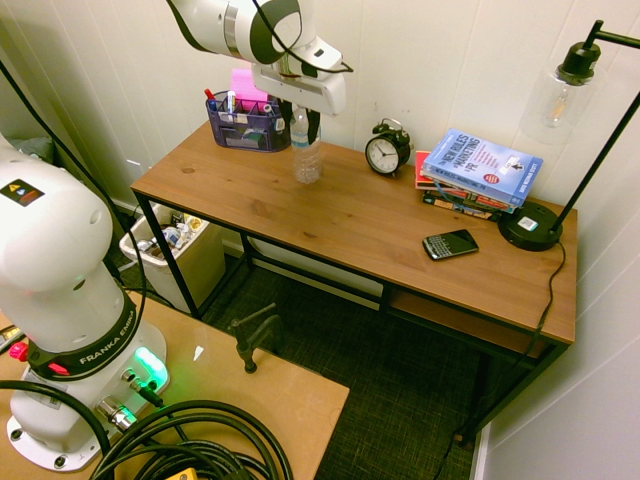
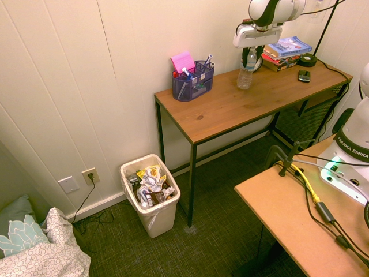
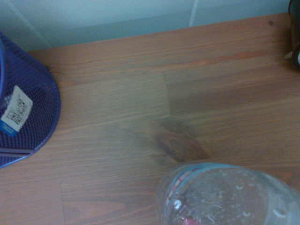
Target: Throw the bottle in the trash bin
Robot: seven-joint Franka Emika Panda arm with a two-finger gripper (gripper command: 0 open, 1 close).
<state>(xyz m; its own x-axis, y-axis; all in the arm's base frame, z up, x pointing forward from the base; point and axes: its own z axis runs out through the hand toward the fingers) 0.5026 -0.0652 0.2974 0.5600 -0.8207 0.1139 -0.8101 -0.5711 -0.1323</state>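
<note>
One bottle (image 1: 306, 152) stands upright on the wooden desk (image 1: 330, 215), its neck pinched in the gripper (image 1: 300, 117). One trash bin (image 2: 151, 199), full of rubbish, sits on the floor by the desk's end. Close by are one purple mesh organizer (image 1: 246, 123), one alarm clock (image 1: 386, 150), a book stack (image 1: 475, 172), one phone (image 1: 450, 243) and one lamp (image 1: 560, 140).

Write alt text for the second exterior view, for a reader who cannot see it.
A white robot arm's claw is shut on the top of a clear plastic bottle on a wooden desk. A cream trash bin full of rubbish stands on the floor beside the desk's near end.
</note>
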